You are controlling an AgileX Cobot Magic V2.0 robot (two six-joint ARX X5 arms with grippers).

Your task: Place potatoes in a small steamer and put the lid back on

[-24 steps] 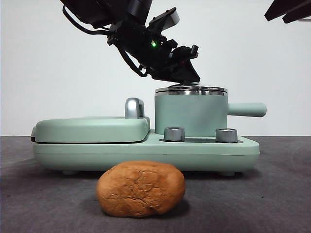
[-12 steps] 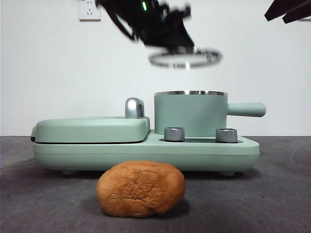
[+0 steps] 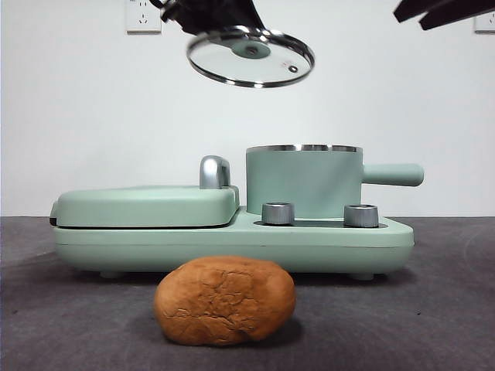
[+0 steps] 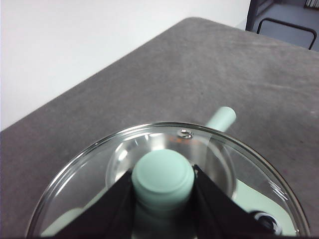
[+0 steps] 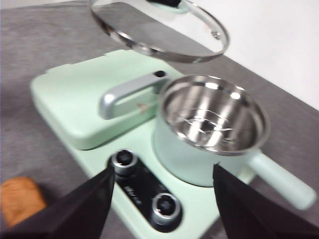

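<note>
Lid (image 3: 250, 57) aloft; steamer (image 3: 303, 182) open; potato (image 3: 224, 300) tabled.

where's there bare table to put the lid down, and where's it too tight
Bare grey table lies right of the potato, in front of the cooker base; a similar patch lies left of the potato. It is tight between potato and base. The left pincer holds the lid above the open steamer; the right pincer is moving in to the left.

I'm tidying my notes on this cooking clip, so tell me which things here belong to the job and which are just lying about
Part of the job:
- potato, on the table in front of the cooker
- steamer, open and empty
- lid, held aloft by its knob in the left gripper
- right gripper, open above the cooker

Just there:
- griddle lid, closed
- two dials
- wall socket
</note>
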